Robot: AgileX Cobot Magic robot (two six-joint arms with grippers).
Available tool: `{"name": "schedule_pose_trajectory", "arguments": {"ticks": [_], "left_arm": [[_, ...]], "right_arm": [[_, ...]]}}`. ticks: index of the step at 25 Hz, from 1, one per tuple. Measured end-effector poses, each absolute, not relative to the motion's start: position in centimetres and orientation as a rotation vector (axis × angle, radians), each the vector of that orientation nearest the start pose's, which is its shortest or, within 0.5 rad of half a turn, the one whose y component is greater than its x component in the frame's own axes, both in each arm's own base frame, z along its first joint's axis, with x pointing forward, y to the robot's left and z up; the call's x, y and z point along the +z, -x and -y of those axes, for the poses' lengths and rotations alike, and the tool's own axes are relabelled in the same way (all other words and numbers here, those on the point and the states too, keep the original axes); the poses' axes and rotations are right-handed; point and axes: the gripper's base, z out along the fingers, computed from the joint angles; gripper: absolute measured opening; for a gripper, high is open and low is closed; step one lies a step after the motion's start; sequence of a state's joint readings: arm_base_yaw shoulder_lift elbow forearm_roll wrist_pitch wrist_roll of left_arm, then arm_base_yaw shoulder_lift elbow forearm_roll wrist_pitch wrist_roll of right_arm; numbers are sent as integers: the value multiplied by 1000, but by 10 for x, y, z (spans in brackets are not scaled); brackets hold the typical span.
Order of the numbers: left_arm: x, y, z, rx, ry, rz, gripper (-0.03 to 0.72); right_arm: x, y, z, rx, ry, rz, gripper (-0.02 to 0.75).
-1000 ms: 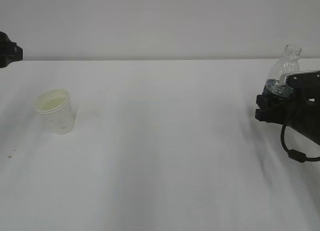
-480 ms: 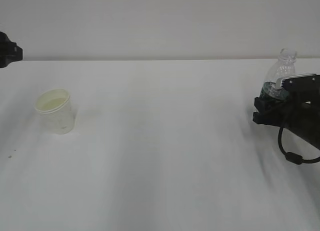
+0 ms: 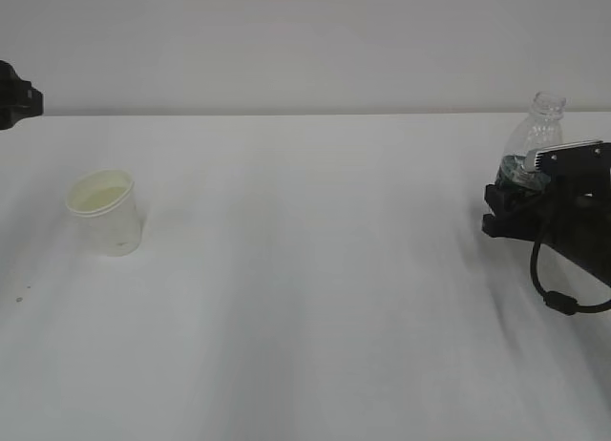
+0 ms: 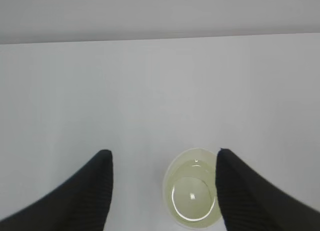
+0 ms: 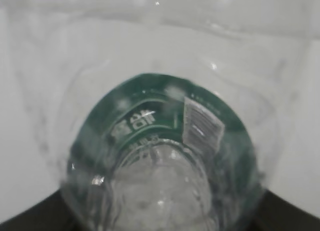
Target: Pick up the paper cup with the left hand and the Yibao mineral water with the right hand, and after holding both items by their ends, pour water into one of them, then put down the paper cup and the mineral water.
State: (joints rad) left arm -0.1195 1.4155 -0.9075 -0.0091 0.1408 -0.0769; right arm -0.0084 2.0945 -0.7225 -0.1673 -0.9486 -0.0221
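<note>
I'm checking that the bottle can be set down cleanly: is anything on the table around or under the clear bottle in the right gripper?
Nothing visible. The clear ribbed plastic bottle with the green label sits in the right gripper above bare white table; the white paper cup stands far left.

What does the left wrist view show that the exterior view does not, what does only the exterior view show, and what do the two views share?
Only the left wrist view shows the left hand's open black fingers up close, apart from the paper cup, and looks straight down into the cup at pale liquid.

Only the exterior view shows the right hand closed on the Yibao mineral water, upright and uncapped at the right, and the cup's outer wall.

Both show the cup standing upright on the white table, held by nothing.
</note>
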Motion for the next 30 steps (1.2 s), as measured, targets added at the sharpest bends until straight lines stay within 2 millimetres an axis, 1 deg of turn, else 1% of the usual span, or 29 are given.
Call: {"name": "schedule_pose_trajectory", "arguments": {"ticks": [9, 14, 19, 24, 30], "left_arm": [[277, -307, 37, -124, -35, -2135, 457], [277, -307, 37, -124, -34, -2135, 456], [277, -307, 37, -125, -32, -2135, 456], [277, -307, 37, -127, -30, -2137, 456], [277, -307, 37, -127, -30, -2139, 456]], "right_arm": [[85, -352, -10, 44, 195, -1865, 400], [75, -354, -10, 52, 191, -1851, 400], [76, -355, -10, 53, 188, -1833, 400], [66, -354, -10, 57, 187, -1853, 400], [66, -354, -10, 58, 186, -1840, 400]]}}
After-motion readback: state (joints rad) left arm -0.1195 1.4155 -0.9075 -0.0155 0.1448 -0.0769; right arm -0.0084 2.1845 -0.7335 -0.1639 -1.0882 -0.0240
